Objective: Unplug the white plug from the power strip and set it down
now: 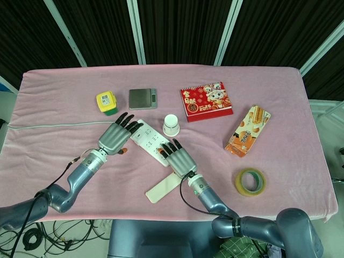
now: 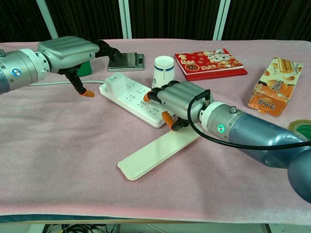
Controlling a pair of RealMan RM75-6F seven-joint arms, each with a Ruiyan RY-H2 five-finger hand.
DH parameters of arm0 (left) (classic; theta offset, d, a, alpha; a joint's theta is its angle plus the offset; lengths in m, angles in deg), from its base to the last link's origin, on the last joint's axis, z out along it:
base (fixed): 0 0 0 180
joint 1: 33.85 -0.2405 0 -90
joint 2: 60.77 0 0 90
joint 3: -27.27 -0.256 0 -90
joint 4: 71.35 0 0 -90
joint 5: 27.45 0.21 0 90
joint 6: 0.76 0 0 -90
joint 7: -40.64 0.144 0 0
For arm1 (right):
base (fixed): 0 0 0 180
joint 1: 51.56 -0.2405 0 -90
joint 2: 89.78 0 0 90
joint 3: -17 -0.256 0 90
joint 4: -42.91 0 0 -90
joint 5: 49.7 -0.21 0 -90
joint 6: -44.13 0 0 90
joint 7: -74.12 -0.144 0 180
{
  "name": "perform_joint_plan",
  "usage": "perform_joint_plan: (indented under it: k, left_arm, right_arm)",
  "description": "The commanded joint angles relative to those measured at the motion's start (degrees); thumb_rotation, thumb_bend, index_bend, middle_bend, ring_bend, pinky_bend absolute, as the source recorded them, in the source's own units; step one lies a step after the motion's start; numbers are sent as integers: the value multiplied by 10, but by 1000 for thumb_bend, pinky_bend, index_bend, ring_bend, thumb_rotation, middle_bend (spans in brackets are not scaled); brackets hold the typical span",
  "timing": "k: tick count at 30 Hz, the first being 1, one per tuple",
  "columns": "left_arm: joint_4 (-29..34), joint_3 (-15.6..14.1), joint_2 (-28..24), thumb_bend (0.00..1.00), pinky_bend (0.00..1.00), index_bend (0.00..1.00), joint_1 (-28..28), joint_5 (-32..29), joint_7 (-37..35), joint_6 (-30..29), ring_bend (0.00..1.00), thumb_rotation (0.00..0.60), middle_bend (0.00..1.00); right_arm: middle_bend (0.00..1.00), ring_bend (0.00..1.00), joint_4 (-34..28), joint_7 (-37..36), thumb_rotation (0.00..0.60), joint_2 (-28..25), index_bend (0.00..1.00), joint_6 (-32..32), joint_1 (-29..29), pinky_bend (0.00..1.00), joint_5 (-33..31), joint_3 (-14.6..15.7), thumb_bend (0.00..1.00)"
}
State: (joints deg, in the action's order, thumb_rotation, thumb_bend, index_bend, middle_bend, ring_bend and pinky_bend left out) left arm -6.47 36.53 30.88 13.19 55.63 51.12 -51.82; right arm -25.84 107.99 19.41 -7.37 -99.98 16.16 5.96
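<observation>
White plug (image 2: 115,80) sits seated in the far-left end of the power strip (image 2: 138,99), which lies diagonally on the pink tablecloth (image 2: 58,160) w/ its grey cord (image 1: 54,125) running off to the left edge. Left hand (image 1: 117,134) hovers over the plug end, fingers extended fwd and spread, holding nothing; in chest view its thumb (image 2: 77,83) points down w/ an orange tip, clear of the strip and beside the plug, not touching it. Right hand (image 1: 179,157) rests palm-down on the near end of the strip, fingers laid flat across the sockets, gripping nothing. Flat white panel (image 2: 158,153) lies on the cloth just beside the strip's near end, partly under the right wrist. White cup (image 1: 171,124) stands upside down just behind the strip. Further back: yellow tape measure (image 1: 106,101), grey scale (image 1: 142,98), red calendar (image 1: 206,101). Right side: orange snack box (image 1: 247,130), tape roll (image 1: 250,181) near the table's front edge.
</observation>
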Motion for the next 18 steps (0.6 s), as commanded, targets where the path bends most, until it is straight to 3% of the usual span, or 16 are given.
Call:
perform_joint_plan:
  k: [1,12,18]
  left_arm:
    - [-8,1,6,161,0,139,6,-3,1,3,0,600,185]
    - [-27,-13,12,123,0,146,18,10,-16,6,0,600,196]
    - [-61,-17,35,123,0,198,19,16,-36,-9,0,600,205]
  right_arm:
    - [111,121,1,-2,600,0,170,-1,0,71,0,0,681]
    - [111,120,-6,-1,600,-5,170,-4,1,71,-3,1,681]
    - [111,118,0,-3,600,-3,171,-6,0,71,-5,0,682]
